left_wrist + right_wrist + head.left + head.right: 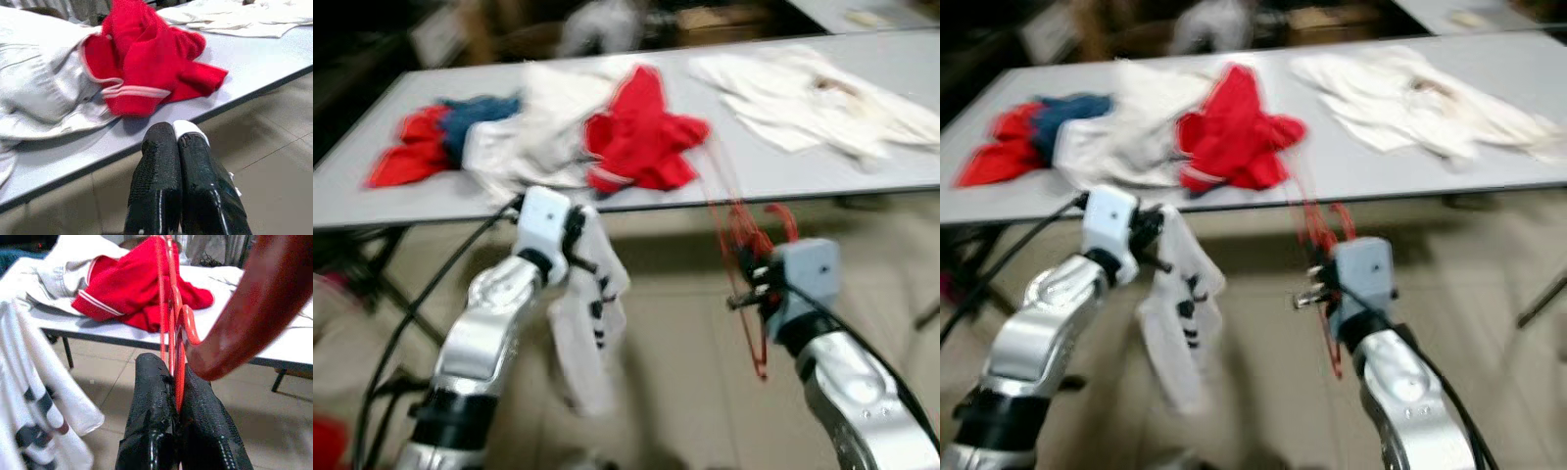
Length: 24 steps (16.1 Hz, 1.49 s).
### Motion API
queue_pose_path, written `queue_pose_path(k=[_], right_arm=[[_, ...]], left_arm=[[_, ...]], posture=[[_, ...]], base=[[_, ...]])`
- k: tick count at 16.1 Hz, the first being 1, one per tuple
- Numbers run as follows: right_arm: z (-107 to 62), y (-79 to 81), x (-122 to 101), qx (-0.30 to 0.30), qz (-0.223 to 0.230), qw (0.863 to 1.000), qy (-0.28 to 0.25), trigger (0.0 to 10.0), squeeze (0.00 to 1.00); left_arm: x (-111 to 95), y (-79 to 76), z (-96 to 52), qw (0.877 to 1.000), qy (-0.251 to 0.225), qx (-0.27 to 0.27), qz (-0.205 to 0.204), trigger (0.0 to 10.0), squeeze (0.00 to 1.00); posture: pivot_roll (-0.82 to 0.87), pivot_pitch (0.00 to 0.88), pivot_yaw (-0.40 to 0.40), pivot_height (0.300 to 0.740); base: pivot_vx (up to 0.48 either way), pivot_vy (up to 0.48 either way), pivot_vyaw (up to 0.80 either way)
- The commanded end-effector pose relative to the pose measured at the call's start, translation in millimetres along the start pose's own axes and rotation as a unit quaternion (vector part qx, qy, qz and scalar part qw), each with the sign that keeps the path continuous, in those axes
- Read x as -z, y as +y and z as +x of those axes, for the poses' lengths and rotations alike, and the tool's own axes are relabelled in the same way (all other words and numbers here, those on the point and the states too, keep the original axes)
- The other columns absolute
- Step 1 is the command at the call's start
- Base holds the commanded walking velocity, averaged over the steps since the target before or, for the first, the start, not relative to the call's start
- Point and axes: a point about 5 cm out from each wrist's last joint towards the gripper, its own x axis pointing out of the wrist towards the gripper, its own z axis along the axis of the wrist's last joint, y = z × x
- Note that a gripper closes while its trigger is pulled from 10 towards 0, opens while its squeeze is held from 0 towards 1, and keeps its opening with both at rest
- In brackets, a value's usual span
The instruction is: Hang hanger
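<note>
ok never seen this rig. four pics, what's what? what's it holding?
A humanoid robot with two silver arms. The two wide pictures come from its head camera, looking down; the other two from cameras on each wrist, looking along the black fingers. The left gripper is shut on a white garment with dark marks, hanging off the table's near side. The right gripper is shut on a red wire hanger. On the grey table lie a red garment, a pale garment, a red and blue heap and white cloths.
</note>
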Motion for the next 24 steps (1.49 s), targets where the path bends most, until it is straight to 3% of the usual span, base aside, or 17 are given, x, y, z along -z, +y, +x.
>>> queue_pose_path(k=[1,4,6,11,14,17,21,24], right_arm=[[-3.3,-7.9,-8,-0.017,-0.021,1.000,-0.011,10.0,0.00],[-5.0,-15.3,-13,-0.036,-0.061,0.997,-0.009,10.0,0.00],[-5.1,-12.9,-14,-0.056,-0.065,0.996,-0.010,10.0,0.00],[-13.2,-14.3,-21,-0.115,-0.066,0.991,-0.018,10.0,0.00],[-42.2,-29.1,-34,-0.211,-0.100,0.972,0.001,10.0,0.00],[-58.5,-39.6,-41,-0.272,-0.135,0.952,0.042,10.0,0.00],[-56.8,-40.7,-46,-0.295,-0.144,0.943,0.047,10.0,0.00],[-49.0,-31.2,-46,-0.332,-0.144,0.931,0.054,10.0,0.00]], left_arm=[[-14,4.4,3.8,1.000,-0.027,-0.011,0.005,10.0,0.00],[-22,16.7,5.9,0.999,-0.038,-0.029,0.011,10.0,0.00],[-29,23.7,5.8,0.998,-0.046,-0.042,0.011,10.0,0.00],[-53,22.8,15.2,0.997,-0.078,-0.015,0.016,10.0,0.00],[-71,29.8,31.8,0.996,-0.084,0.000,0.034,10.0,0.00],[-90,45.0,44.7,0.995,-0.084,-0.006,0.044,10.0,0.00],[-111,49.6,51.5,0.993,-0.108,0.004,0.038,10.0,0.00],[-130,48.9,51.2,0.990,-0.139,0.022,0.000,10.0,0.00]], posture=[[-0.06,0.021,0.125,0.740],[-0.06,0.023,0.122,0.740],[-0.05,0.022,0.118,0.740],[-0.04,0.024,0.119,0.740],[-0.05,0.022,0.131,0.740],[-0.06,0.014,0.144,0.740],[-0.06,0.008,0.128,0.740],[-0.06,0.006,0.116,0.740]], base=[[0.292,0.000,0.00],[0.292,0.000,0.00],[0.289,0.000,0.64],[0.291,0.000,0.25],[0.292,0.000,0.00],[0.292,0.000,0.00],[0.292,0.000,0.00],[0.294,0.000,-0.48]])
